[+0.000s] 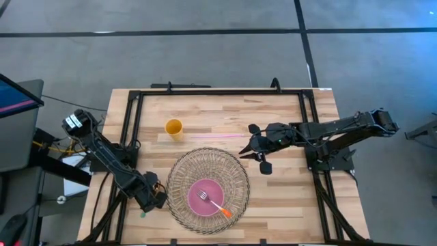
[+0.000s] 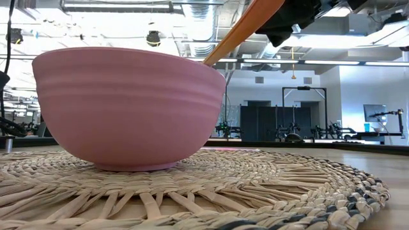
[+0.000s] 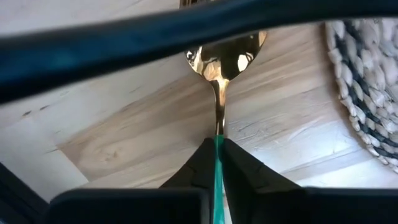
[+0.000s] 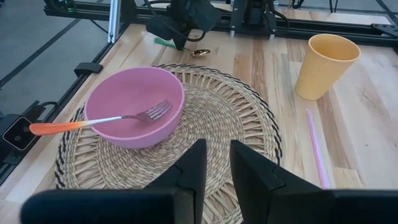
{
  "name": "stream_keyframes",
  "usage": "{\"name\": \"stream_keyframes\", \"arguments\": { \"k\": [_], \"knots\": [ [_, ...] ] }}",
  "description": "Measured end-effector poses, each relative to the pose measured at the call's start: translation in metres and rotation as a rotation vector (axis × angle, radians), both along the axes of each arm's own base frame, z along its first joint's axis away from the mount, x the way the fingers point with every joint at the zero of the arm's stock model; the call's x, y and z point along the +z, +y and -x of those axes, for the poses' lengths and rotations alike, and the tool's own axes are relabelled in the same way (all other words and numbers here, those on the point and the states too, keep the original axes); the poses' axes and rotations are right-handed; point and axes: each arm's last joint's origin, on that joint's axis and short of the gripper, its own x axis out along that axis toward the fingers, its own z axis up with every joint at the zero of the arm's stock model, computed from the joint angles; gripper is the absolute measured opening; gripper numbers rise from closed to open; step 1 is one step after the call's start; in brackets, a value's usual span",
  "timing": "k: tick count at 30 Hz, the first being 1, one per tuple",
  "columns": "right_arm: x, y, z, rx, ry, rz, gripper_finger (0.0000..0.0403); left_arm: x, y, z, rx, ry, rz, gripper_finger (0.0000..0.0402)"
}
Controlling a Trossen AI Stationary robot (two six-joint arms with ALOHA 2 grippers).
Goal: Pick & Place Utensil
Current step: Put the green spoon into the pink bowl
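Beside the woven mat [image 1: 235,198], at its left edge, a green-handled spoon [image 3: 224,62] is held by its handle in the clenched left claw [image 3: 218,163], low over the tabletop [image 1: 287,198]. An orange-handled fork [image 4: 99,121] already rests in the pink bowl [image 4: 118,99]. The right claw [image 4: 216,163] is kept released, apart near the mat's far side. The spoon probably should be lifted level before being carried over the bowl's rim and released low.
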Motion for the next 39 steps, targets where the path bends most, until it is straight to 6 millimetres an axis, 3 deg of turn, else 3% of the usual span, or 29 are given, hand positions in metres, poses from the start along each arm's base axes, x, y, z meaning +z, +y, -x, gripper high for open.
{"name": "stream_keyframes", "arguments": {
  "k": [5,15,25,32,39],
  "knots": [
    [0.0,0.0,0.0,-0.001,0.0,0.0,0.0065,0.008,-0.003,-0.006,-0.002,-0.085,-0.008,0.0016],
    [0.0,0.0,0.0,-0.001,-0.002,0.001,0.0065,0.058,0.0,-0.02,0.0,-0.336,0.033,0.0011],
    [0.0,0.0,0.0,-0.002,-0.002,0.001,0.0065,0.095,0.011,-0.045,0.01,-0.561,0.256,0.0012],
    [0.0,0.0,0.0,-0.002,-0.001,0.001,0.0065,0.103,0.02,-0.065,0.032,-0.513,0.521,0.0016],
    [0.0,0.0,0.0,-0.001,-0.001,0.002,0.0065,0.101,0.041,-0.085,0.078,-0.469,0.608,0.0015]
  ]
}}
